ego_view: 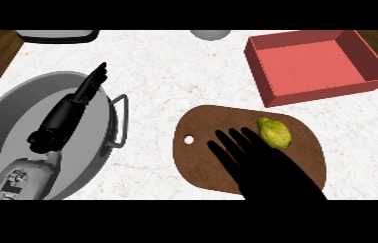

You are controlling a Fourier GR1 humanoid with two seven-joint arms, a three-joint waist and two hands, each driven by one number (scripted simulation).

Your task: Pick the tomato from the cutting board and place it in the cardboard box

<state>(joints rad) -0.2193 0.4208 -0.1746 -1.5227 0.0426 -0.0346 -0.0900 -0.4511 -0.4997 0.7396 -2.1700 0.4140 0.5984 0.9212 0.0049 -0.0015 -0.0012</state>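
Thing: yellow-green oval tomato [274,132] lying far-right on the brown rounded wooden cutting board [203,167]; long axis running far-left to near-right | Right hand [272,173]: hovering over board, fingers straight and spread; tomato sitting just right of fingertips; nearer hand | Left hand [80,96]: open, resting over grey round pan [22,104] | Goal: red square cardboard box [310,64] waiting far-right

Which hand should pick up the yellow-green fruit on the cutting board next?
Right. The right hand is open over the cutting board, fingers beside the yellow-green fruit, and the red box lies on that same side. The left hand is away over the grey pan.
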